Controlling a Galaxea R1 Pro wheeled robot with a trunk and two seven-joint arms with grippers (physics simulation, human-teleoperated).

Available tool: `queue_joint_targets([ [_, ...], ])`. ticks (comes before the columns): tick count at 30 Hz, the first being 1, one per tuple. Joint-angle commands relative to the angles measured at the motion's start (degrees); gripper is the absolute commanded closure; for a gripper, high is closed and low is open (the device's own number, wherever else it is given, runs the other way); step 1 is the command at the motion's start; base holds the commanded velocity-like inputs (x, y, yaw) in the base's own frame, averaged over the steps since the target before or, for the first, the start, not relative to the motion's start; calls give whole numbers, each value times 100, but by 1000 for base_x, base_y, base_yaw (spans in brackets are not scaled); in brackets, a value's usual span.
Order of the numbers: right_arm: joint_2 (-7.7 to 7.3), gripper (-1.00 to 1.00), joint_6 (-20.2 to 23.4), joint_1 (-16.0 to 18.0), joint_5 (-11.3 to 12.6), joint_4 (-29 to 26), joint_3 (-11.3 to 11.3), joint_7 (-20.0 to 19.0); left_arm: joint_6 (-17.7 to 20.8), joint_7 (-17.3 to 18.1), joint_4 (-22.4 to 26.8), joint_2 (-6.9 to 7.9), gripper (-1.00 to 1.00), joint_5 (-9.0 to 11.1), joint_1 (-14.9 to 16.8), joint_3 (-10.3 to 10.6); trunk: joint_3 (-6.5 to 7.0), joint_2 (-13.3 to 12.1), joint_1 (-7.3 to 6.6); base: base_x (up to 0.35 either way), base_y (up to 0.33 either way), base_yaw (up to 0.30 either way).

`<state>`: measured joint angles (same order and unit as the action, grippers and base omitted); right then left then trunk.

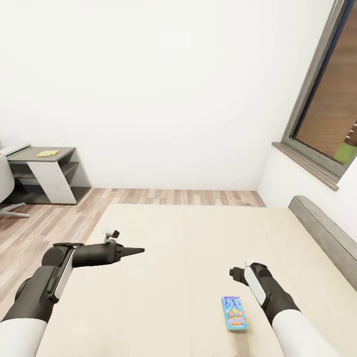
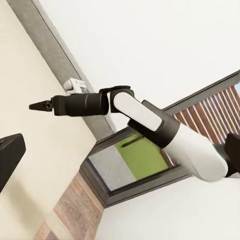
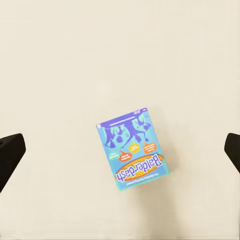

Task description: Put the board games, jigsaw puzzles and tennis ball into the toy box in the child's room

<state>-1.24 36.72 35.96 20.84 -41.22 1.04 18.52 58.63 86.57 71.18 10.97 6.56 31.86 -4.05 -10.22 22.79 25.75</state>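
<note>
Standing at the bed (image 1: 188, 258), the robot looks to be early or midway in the job: one blue board game (image 1: 234, 313) lies flat on the cream mattress, untouched, and no second game shows on the stretch of bed in the head view. The toy box and the ball cannot be made out; the far table (image 1: 42, 171) carries only a small yellow-green flat thing, too small to name. So at least this game has yet to be picked up and carried across the room.

The right gripper (image 1: 240, 274) hangs above the mattress just beside the game, pointing down. In the right wrist view its dark fingertips (image 3: 10, 152) sit at opposite edges with the game (image 3: 136, 150) between them and lower down, so the jaws are spread wide and hold nothing. The left gripper (image 1: 135, 251) reaches out level over the mattress, well apart from the game; its tips line up as one thin point in the head view, but the jaws are spread wide and empty.

The game is a thin rectangular cardboard box, glossy blue print with purple figures and an orange title band; it lies flat, so a grasp would likely have to take it across its narrow width. The mattress is plain, matte and smooth. The headboard (image 1: 327, 238) is grey with a rounded edge, the floor (image 1: 44, 223) is wood plank.
</note>
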Motion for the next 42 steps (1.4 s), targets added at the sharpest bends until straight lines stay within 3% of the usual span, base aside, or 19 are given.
queue_joint_targets([
  [1,1,-100,107,27,64,-10,-2,51,61,18,2,2,-100,3,4,1,-22,13,3,0,0,0],
  [3,6,-100,329,80,79,-12,5,66,61,18,2,2,-100,3,4,1,-41,13,3,0,0,0],
  [10,1,-100,479,119,117,-16,11,41,58,62,140,2,-100,29,1,11,-107,13,3,0,0,0],
  [14,1,-100,491,121,121,-12,15,38,99,110,921,5,-100,63,-295,21,-144,13,3,0,0,0],
  [18,1,-100,494,121,122,-13,15,37,71,343,1213,15,-100,76,-554,22,-182,13,3,0,0,0],
  [28,-5,-100,503,123,137,-9,18,29,-158,343,1265,6,-100,73,-643,-37,-276,13,3,0,0,0],
  [42,-22,-100,483,130,139,-7,27,25,-178,343,1224,9,-100,63,-646,-61,-408,13,3,0,0,0],
])
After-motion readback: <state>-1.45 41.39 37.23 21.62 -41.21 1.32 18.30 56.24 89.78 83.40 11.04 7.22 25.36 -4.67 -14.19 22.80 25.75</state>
